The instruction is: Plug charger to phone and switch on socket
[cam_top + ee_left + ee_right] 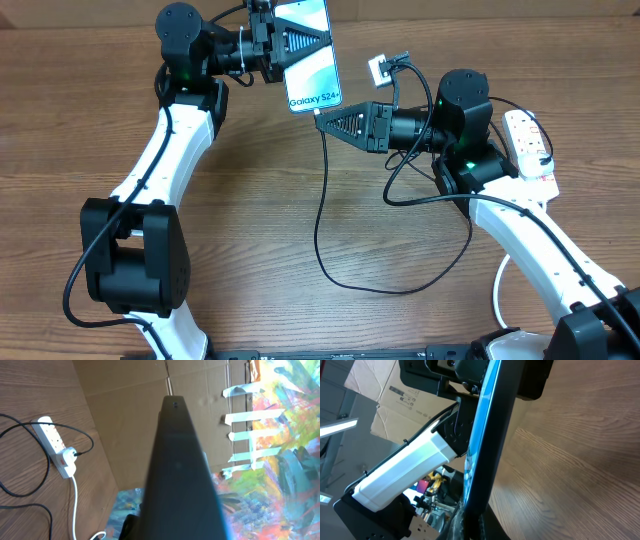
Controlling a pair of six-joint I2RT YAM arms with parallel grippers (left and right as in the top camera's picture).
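Observation:
My left gripper (298, 42) is shut on the phone (316, 82) and holds it off the table at the back, its lit "Galaxy S24+" screen facing up. In the left wrist view the phone (176, 460) fills the middle as a dark slab. My right gripper (324, 118) is shut on the charger's connector end, right at the phone's lower edge. In the right wrist view the phone (487, 430) stands edge-on just above my fingers (487, 527); the connector itself is hidden. The charger cable (320, 240) loops down over the table. The white socket (531, 143) lies at the far right, and shows in the left wrist view (54, 442) with a plug in it.
A small white camera (379, 68) with a black lead is mounted on the right gripper. The socket's white lead (502, 285) runs toward the front right. A cardboard wall (130, 405) stands behind the table. Black arm cables hang around the right arm.

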